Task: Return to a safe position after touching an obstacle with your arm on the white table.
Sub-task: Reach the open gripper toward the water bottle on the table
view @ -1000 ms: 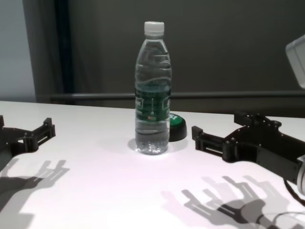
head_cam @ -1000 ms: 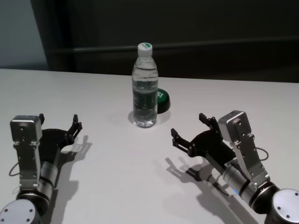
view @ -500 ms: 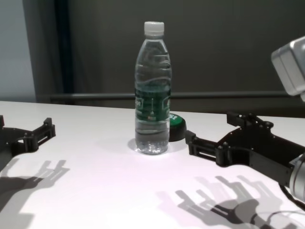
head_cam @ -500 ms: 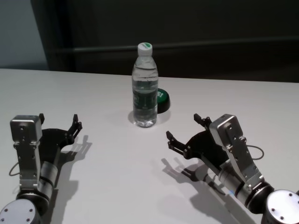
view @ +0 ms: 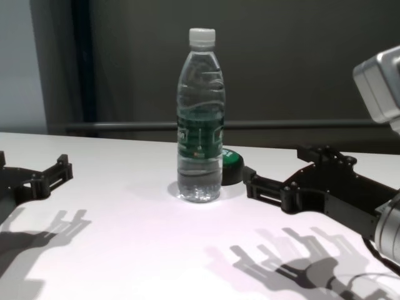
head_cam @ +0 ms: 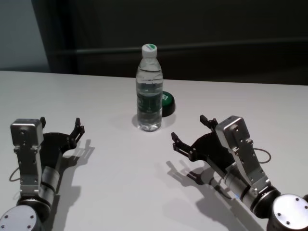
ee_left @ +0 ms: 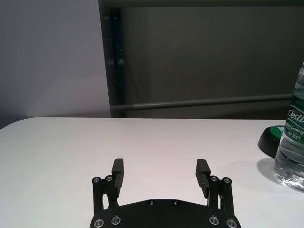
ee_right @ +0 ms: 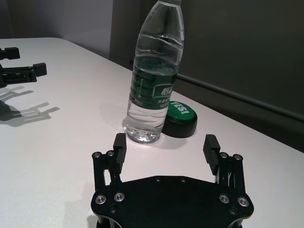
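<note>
Hovering my right hand [head_cam: 188, 136], fingers apart, near the upright bottle [head_cam: 149, 90] on the white desk [head_cam: 110, 187], I am judging contact not yet made, while my left hand [head_cam: 61, 126] is resting open.

Clear bottle [head_cam: 149, 94], green label; white table [head_cam: 115, 192].

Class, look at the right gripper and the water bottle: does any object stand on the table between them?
Nothing visible does. The open right gripper faces the bottle across bare white table; the green button sits behind the bottle.
</note>
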